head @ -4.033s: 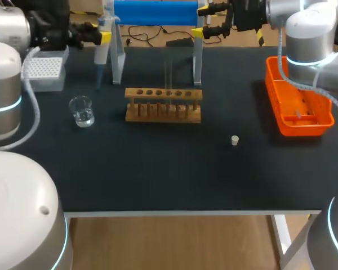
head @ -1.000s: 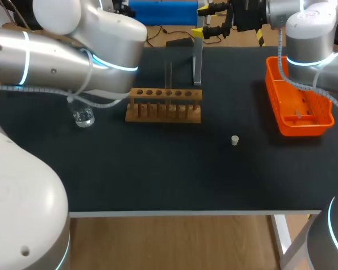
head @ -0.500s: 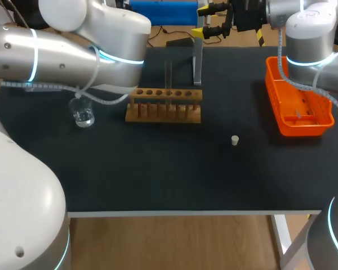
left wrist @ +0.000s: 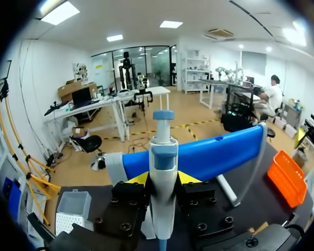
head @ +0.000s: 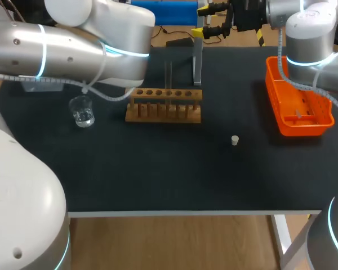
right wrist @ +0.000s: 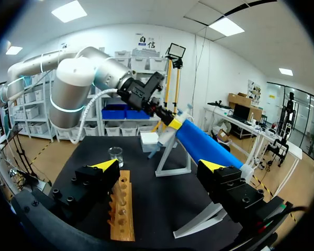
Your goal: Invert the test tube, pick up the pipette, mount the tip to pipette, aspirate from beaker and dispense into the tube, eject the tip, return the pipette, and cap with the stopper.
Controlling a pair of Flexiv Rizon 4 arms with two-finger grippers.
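At the table's far edge, the left gripper [left wrist: 163, 180] pinches the pipette [left wrist: 163, 151] upright, just before the blue stand [left wrist: 220, 153]. The right gripper [right wrist: 159, 166] has its fingers spread wide, with the wooden rack [right wrist: 121, 209] ahead of it.

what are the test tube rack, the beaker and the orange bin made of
Test tube rack: looks like wood, matte tan, with drilled holes along the top and pegs below.
Beaker: clear and glossy, see-through with bright glints; glass or clear plastic, cannot tell which.
Orange bin: probably moulded plastic, one even bright colour with slotted walls.
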